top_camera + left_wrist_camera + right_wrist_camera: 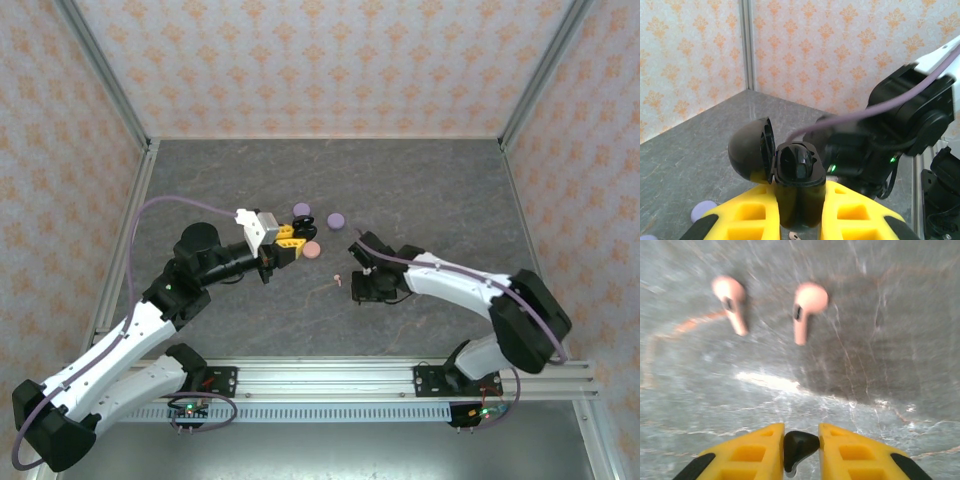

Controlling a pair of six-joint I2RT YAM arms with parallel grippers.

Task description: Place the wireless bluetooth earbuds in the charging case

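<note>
Left gripper [800, 200] is clamped on the black charging case [799, 167], with a yellow finger [747, 215] pressing each side. The case is upright and held off the table [430, 190]. Its lid [747, 152] is swung open to the left in the left wrist view. The inside of the case is dark, so I cannot tell if a bud sits in it.

Right gripper [801, 436] is pinched shut on a black earbud [799, 446], which is wedged between the yellow fingertips over the table.

In the top view the left gripper is mid-table. The right arm [450, 280] reaches in from the right with its wrist near centre. The two grippers are near each other but apart. The table is grey and marbled, with patterned walls [330, 60] around it.

- **Discs:** one lilac disc [302, 210] is just beside the held case on its far side. A second lilac disc [337, 218] is just right of that. A pink disc [312, 250] is on the near side of the left gripper's tip.
- **Pink buds:** one pink earbud [730, 302] and a second pink earbud [807, 310] lie on the table ahead of the right gripper. They are apart from each other, heads away from the gripper and stems toward it. The right wrist view is blurred. From the top only one shows, a tiny pale speck between the pink disc and the right gripper.
</note>
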